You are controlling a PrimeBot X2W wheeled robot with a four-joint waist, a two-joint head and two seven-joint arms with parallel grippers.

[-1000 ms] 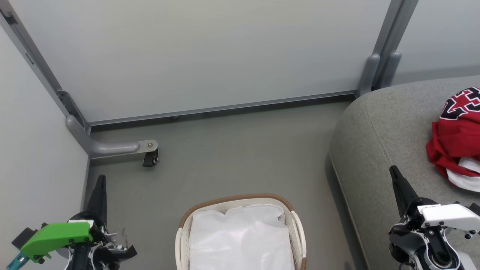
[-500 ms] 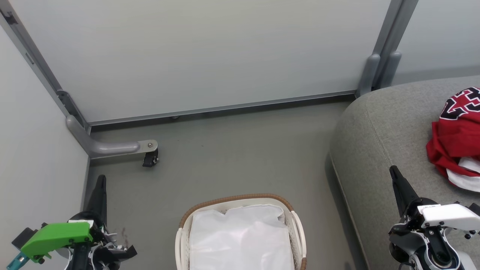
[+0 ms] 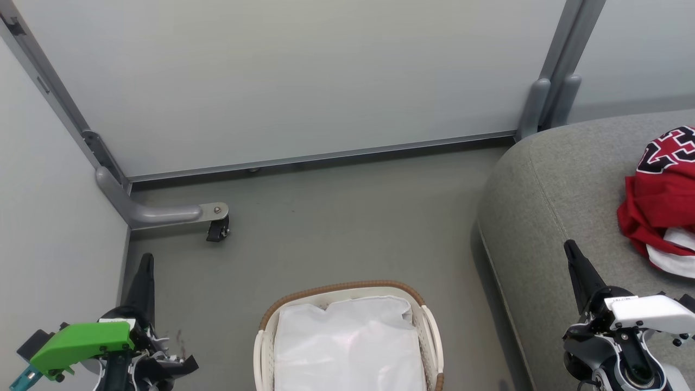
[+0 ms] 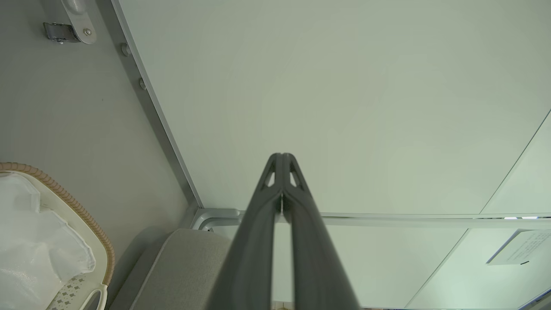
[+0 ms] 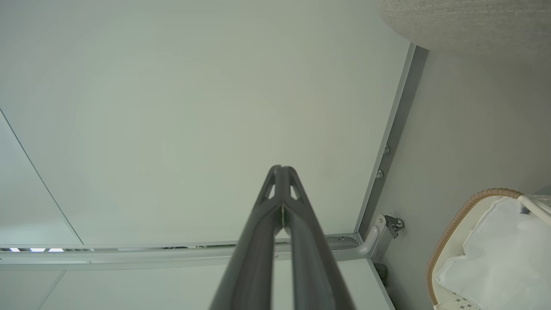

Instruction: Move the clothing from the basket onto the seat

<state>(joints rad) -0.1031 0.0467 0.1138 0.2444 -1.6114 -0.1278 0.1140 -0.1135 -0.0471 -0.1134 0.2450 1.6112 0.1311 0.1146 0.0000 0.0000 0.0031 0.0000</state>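
Observation:
The red clothing (image 3: 661,203), with white trim and a black-and-white number, lies bunched on the grey seat (image 3: 548,206) at the right edge of the head view. On the floor at bottom centre stands the white basket (image 3: 429,326) with its brown woven rim, holding just its white cloth liner (image 3: 347,347). My left gripper (image 3: 145,259) points up at the lower left, shut and empty, left of the basket. Over the seat's front part my right gripper (image 3: 570,247) is shut and empty, left of the clothing. Both wrist views show closed fingertips, left gripper (image 4: 282,156) and right gripper (image 5: 282,168).
Pale partition panels (image 3: 293,76) on grey metal frames wall off the back and left. A grey panel foot with a black caster (image 3: 218,231) juts onto the floor at the left. Grey floor (image 3: 336,228) lies between the basket, panels and seat.

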